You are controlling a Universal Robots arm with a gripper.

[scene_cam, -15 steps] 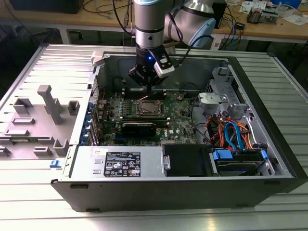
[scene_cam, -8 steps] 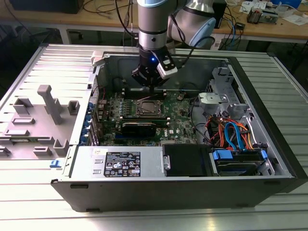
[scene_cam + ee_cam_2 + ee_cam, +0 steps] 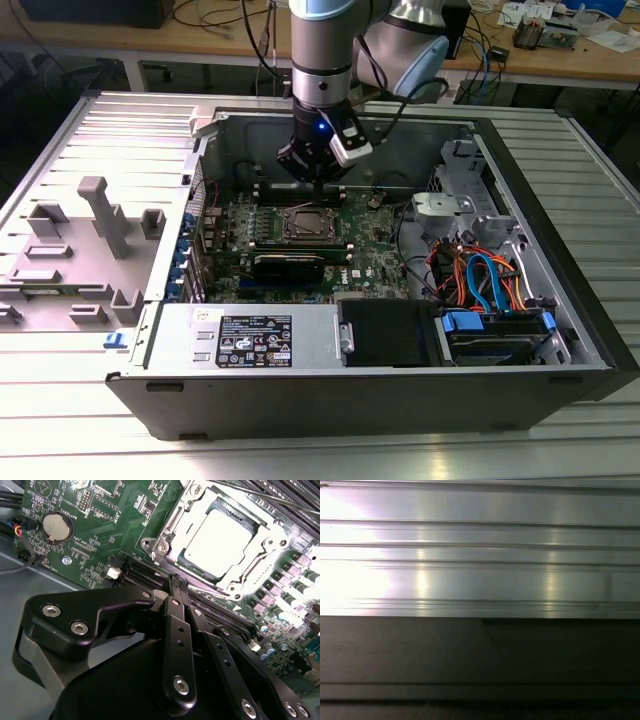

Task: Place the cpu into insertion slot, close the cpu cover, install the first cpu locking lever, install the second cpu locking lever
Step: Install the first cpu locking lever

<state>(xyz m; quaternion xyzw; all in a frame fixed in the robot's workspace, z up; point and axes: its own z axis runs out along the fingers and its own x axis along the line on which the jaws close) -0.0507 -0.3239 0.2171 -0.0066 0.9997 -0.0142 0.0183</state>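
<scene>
claw (image 3: 178, 584) pinched together and empty, cpu (image 3: 218, 541) seated under cpu cover (image 3: 192, 520), levers hard to make out

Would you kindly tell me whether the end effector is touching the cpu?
Apart. In the second wrist view the tips of the end effector lie over the black slots, with the cpu cover between them and the cpu.

- Ribbed aluminium tabletop (image 3: 60, 420) spans the exterior view, hard light glare at 8 o'clock.
- Wooden workbench (image 3: 580, 66) runs 11 to 1 o'clock, littered with cables (image 3: 215, 15).
- Grey fixture blocks (image 3: 100, 215) at 9 o'clock.
</scene>
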